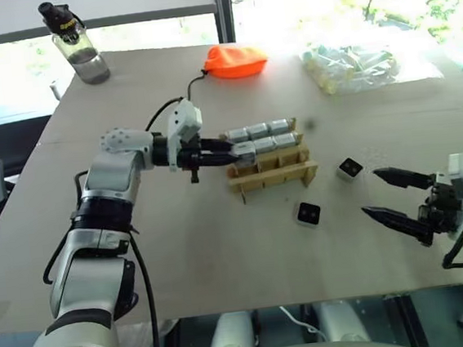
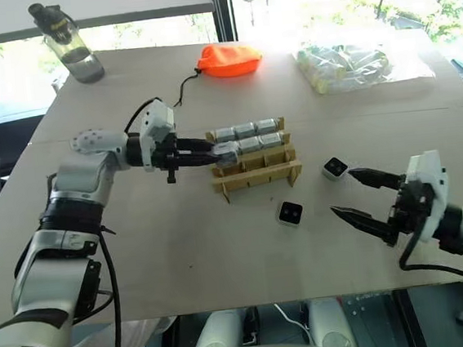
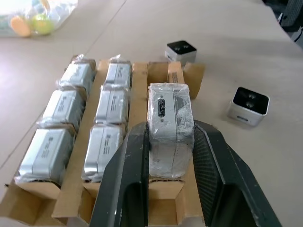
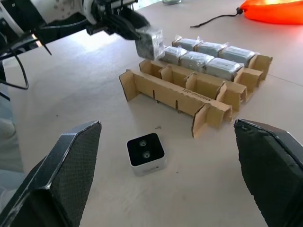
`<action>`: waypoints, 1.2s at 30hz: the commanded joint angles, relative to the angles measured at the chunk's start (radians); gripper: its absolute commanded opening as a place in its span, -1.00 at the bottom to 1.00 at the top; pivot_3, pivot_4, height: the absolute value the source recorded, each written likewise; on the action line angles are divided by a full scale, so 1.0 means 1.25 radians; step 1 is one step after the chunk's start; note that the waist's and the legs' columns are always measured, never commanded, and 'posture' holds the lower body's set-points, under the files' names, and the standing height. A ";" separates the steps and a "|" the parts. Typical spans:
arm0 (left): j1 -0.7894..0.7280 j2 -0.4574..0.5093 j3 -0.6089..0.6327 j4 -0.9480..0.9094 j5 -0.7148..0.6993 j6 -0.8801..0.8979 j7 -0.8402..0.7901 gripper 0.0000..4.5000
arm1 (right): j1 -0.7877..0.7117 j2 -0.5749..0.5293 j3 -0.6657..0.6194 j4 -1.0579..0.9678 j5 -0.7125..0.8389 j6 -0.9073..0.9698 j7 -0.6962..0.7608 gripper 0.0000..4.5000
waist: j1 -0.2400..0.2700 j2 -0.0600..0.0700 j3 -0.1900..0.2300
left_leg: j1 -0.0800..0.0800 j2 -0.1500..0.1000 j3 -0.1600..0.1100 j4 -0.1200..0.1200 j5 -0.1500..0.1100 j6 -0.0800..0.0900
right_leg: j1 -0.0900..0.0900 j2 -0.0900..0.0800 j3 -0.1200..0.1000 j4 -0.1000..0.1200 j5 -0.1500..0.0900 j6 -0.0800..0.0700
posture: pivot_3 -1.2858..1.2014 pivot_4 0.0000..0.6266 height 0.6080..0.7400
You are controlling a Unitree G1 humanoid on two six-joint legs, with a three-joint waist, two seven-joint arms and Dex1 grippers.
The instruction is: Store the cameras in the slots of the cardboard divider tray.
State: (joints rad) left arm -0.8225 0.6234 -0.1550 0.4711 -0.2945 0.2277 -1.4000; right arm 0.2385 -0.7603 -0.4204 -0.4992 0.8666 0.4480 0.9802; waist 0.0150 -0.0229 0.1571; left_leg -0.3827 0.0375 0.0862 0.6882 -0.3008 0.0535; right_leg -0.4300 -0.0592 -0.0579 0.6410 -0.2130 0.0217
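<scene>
The cardboard divider tray (image 1: 273,178) stands mid-table. Its two far rows hold several plastic-wrapped silver cameras (image 1: 258,130); the near row stands bare. My left gripper (image 1: 228,151) is shut on another wrapped camera (image 3: 169,123), which hangs just above the left end of the third row. Two loose cameras lie lens-up on the table, one (image 1: 308,214) in front of the tray and one (image 1: 349,169) to its right. My right gripper (image 1: 371,192) is open and holds nothing; it hovers to the right of both loose cameras, well back from the table's front edge.
An orange drawstring pouch (image 1: 235,60) lies behind the tray. A clear bag of mixed coloured things sits at the back right. A water bottle (image 1: 78,50) stands at the back left corner. The table's front edge (image 1: 309,301) runs well nearer to me than my right gripper.
</scene>
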 commanded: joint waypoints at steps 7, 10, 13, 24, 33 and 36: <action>0.078 -0.005 0.041 -0.127 -0.006 0.040 0.093 -0.67 | 0.105 0.002 -0.130 0.020 0.008 -0.069 0.140 0.98 | -0.001 0.000 0.000 | 0.000 0.000 0.000 0.000 0.001 -0.002 | 0.000 -0.001 0.000 0.000 0.000 0.000 | 0.03 -0.52 1.00; 0.090 -0.013 0.041 -0.140 0.002 0.039 0.118 -0.67 | 0.105 0.003 -0.133 0.027 0.005 -0.070 0.142 0.98 | 0.000 0.000 0.000 | 0.001 0.000 0.000 0.000 0.001 -0.002 | 0.001 -0.001 0.000 0.000 0.000 0.000 | 0.03 -0.52 1.00; 0.095 -0.020 0.031 -0.156 0.006 0.043 0.130 -0.67 | 0.094 0.007 -0.132 0.038 0.002 -0.070 0.138 0.98 | 0.000 0.000 -0.001 | 0.001 0.000 0.000 0.000 0.001 -0.002 | 0.001 -0.001 0.000 0.000 0.000 0.000 | 0.03 -0.52 1.00; 0.077 -0.035 0.002 -0.105 0.054 -0.054 0.109 -0.67 | 0.081 0.030 -0.125 0.028 -0.003 -0.076 0.112 0.98 | 0.002 0.000 -0.001 | 0.001 0.000 0.000 0.000 0.002 -0.003 | 0.001 -0.001 0.000 0.000 0.000 0.000 | 0.03 -0.52 1.00; 0.061 -0.056 -0.009 -0.049 0.081 -0.104 0.095 -0.67 | 0.092 0.039 -0.132 0.019 -0.002 -0.086 0.102 0.98 | 0.002 0.000 -0.001 | 0.003 0.000 -0.001 0.000 0.001 -0.002 | 0.003 -0.001 0.000 0.000 0.000 0.000 | 0.03 -0.52 1.00; 0.059 -0.058 -0.008 -0.040 0.086 -0.121 0.096 -0.67 | 0.092 0.043 -0.132 0.022 -0.004 -0.091 0.100 0.98 | 0.002 0.000 -0.002 | 0.003 0.000 -0.001 0.000 0.001 -0.002 | 0.003 -0.001 0.000 0.000 0.000 0.000 | 0.03 -0.52 1.00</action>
State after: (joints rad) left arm -0.7442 0.5561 -0.1488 0.4056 -0.2143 0.0898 -1.2809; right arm 0.3521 -0.7079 -0.5532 -0.4476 0.8583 0.3554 1.1064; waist 0.0176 -0.0233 0.1551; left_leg -0.3793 0.0374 0.0850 0.6889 -0.2995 0.0515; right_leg -0.4257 -0.0602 -0.0584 0.6411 -0.2130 0.0218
